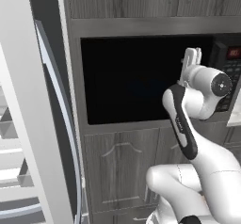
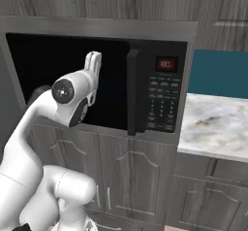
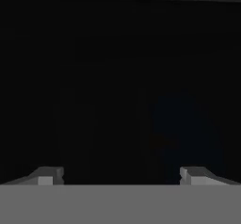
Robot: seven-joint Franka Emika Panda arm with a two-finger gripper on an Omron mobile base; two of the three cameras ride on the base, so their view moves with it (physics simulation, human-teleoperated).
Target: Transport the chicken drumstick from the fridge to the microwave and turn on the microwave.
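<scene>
Kitchen, microwave (image 2: 97, 84) | Robot's fingers (image 3: 121, 175) stood spread wide and empty, facing the dark glass door | Drumstick could not be made out; whether the cavity ahead held it was impossible to tell | Handle (image 2: 132, 91) and keypad (image 2: 163, 101) lay right of the fingers; a square, gentle press on the keypad looked wisest.

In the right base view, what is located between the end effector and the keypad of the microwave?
In the right base view, the vertical door handle stands between the end effector and the keypad of the microwave, with dark glass around it.
</scene>
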